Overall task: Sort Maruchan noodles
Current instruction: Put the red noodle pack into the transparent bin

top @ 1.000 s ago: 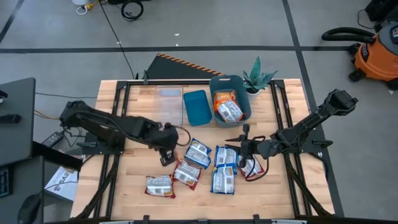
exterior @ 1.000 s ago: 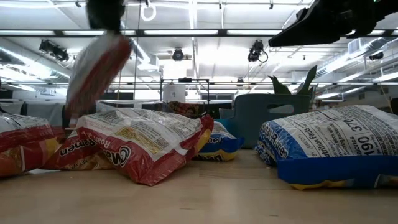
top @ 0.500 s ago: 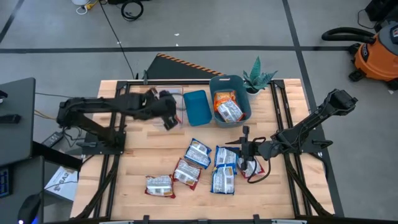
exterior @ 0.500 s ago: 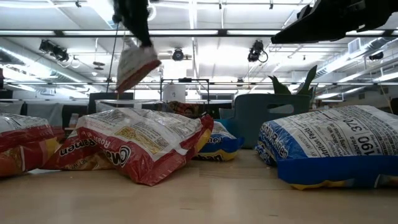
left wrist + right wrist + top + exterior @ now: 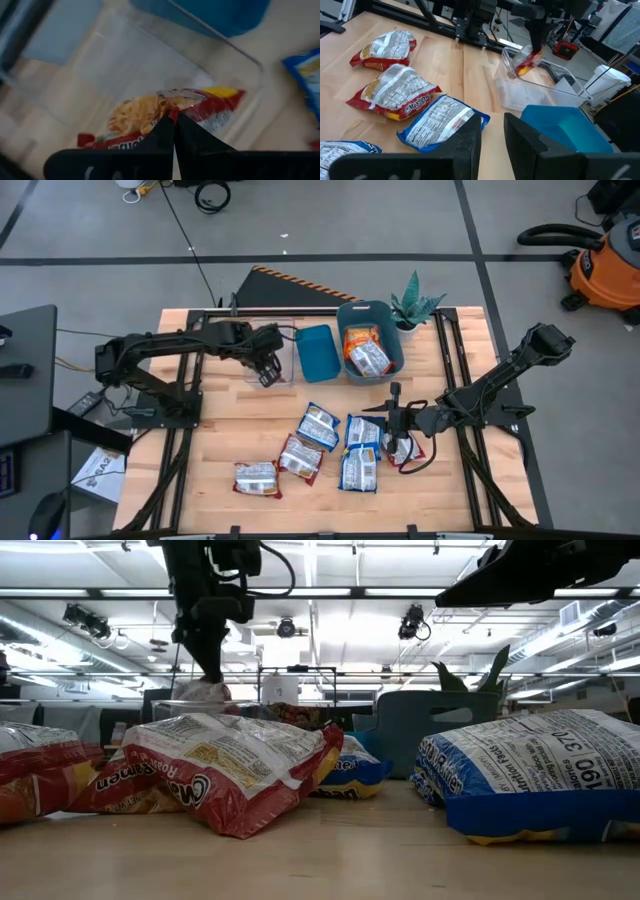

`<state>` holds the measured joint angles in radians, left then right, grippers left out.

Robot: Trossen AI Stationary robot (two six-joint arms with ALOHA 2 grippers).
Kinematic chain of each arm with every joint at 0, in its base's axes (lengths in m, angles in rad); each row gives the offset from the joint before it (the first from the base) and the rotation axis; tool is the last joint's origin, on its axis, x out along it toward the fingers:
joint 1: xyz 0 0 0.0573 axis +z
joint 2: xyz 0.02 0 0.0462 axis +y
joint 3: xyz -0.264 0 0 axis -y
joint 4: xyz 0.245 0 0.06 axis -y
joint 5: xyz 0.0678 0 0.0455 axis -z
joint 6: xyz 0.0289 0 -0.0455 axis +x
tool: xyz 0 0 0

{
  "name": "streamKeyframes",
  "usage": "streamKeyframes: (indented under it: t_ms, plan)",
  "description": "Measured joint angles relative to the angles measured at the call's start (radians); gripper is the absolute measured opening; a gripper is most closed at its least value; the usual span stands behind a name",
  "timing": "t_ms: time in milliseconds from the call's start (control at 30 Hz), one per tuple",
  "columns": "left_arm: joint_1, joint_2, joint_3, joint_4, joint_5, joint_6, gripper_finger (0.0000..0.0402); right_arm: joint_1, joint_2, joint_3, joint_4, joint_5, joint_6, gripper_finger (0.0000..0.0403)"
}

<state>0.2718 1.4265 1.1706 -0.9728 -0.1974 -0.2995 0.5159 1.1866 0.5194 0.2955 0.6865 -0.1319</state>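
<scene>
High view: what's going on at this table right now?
The left tool is shut on a red noodle packet, lowering it into the clear bin beside the blue bins. The right tool waits open above the table, near the loose packets. One blue bin already holds packets.

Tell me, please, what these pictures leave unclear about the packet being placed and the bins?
- Red packet held by the left hand: the high view hides it under the hand; the left wrist view is blurred.
- Clear bin: the piled packets hide its floor in the low view.
- Blue bin: the contents below its top packets are covered.
</scene>
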Motion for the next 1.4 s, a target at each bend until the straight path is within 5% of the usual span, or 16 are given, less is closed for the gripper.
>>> streamKeyframes:
  t_ms: [500,767,1000,1200,1400]
  plan:
    - [-0.007,0.125,0.000,0.034,0.013,0.023,0.0013,0.000,0.000,0.000,0.009,0.000,-0.015,0.0090]
    - [-0.007,0.145,0.007,0.032,-0.035,0.019,0.0117,0.000,0.000,0.000,0.002,0.000,-0.004,0.0090]
    - [-0.022,0.137,0.200,-0.156,-0.046,-0.003,0.0164,-0.002,0.000,0.000,0.002,0.000,-0.009,0.0090]
    - [-0.206,0.137,0.250,-0.179,0.131,-0.041,0.0160,-0.002,0.000,0.000,0.002,0.000,-0.036,0.0090]
    - [-0.473,0.138,0.178,-0.167,0.145,-0.137,0.0160,-0.011,0.000,0.000,0.014,0.001,-0.084,0.0090]
